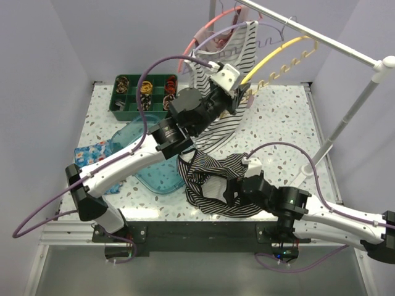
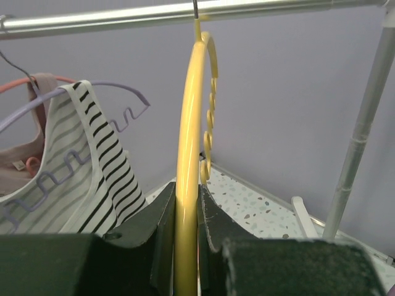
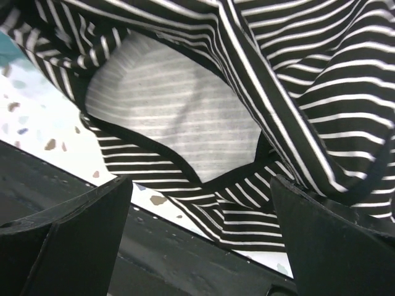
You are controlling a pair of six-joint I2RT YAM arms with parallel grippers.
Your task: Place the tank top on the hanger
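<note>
The yellow hanger (image 1: 285, 52) hangs by its hook from the metal rail (image 1: 321, 37) at the back right. My left gripper (image 1: 242, 94) is shut on the lower end of the hanger's arm; the left wrist view shows the yellow arm (image 2: 188, 160) clamped between both pads. The black tank top with thin white stripes (image 1: 213, 182) lies crumpled on the table near the front edge. My right gripper (image 1: 229, 192) is open just above its near edge; the right wrist view shows the fabric (image 3: 247, 92) beyond the spread jaws, ungripped.
A mostly white striped tank top (image 1: 237, 55) hangs on a lilac hanger (image 1: 213, 40), with a pink hanger (image 1: 203, 31) behind it. A green sorting tray (image 1: 133, 95), a teal lid (image 1: 145, 151) and a blue patterned cloth (image 1: 92, 151) lie at the left. The white rack base (image 1: 305, 169) stands at the right.
</note>
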